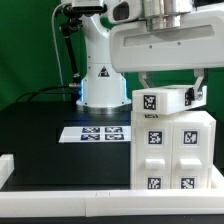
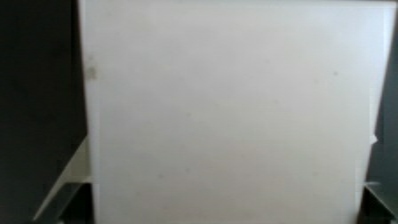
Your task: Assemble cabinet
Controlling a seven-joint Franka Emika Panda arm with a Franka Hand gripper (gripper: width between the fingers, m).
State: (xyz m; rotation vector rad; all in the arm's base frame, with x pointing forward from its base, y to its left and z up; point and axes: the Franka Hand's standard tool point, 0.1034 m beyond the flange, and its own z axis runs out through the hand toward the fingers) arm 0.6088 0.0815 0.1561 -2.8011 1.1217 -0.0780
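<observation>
Where gripper [image 1: 169,93] straddles cabinet [image 1: 172,150], top piece held.

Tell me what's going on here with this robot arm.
The Panda arm's end effector sits over the tagged top piece of the white cabinet, at the exterior view's right, straddling it. It is actually gripping that piece. The marker board lies on the black table.
</observation>
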